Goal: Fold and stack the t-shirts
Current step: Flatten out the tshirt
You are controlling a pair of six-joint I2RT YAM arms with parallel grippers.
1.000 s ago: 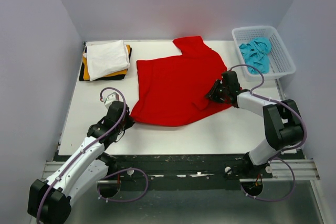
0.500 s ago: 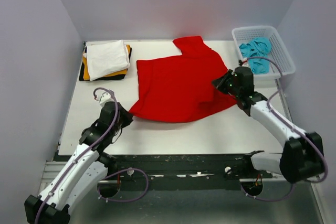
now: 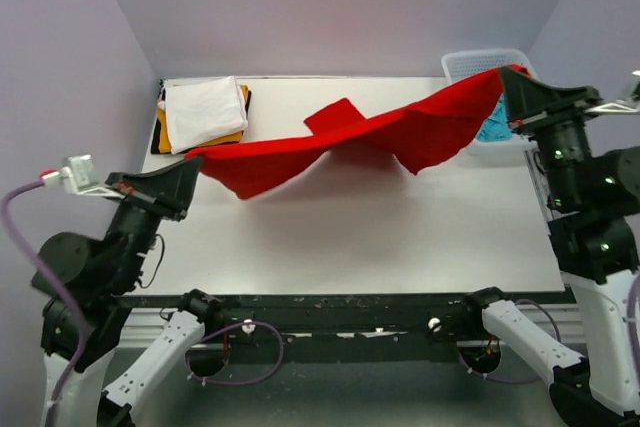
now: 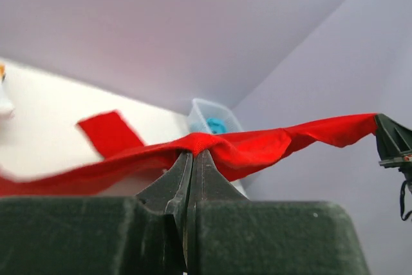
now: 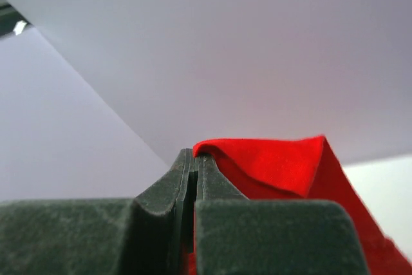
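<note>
The red t-shirt (image 3: 350,137) hangs in the air above the white table (image 3: 350,237), strung between the two arms like washing on a line. The left gripper (image 3: 193,164) is clamped on its left end, out over the left side of the table and just in front of the pile of folded shirts. The right gripper (image 3: 508,77) pinches the other end up at the far right, in front of the white basket (image 3: 470,59).

From the left wrist, the two dark fingers (image 4: 177,181) are pressed together with a fold of red cloth lying across their tips. From there the shirt runs off to the right, where the other gripper holds it. From the right wrist the fingers are likewise shut, and a corner of red cloth comes out at their tips and falls away to the right.

The cloth sags in the middle, and one sleeve (image 3: 335,115) juts out flat toward the back. I cannot tell whether the lowest fold touches the table.

A turquoise t-shirt (image 3: 492,129) lies in the basket, mostly hidden behind the red one. At the far left corner sits the pile: a white t-shirt (image 3: 203,110) on top, an orange t-shirt (image 3: 163,130) under it, and a black t-shirt (image 3: 165,150) at the bottom.
</note>
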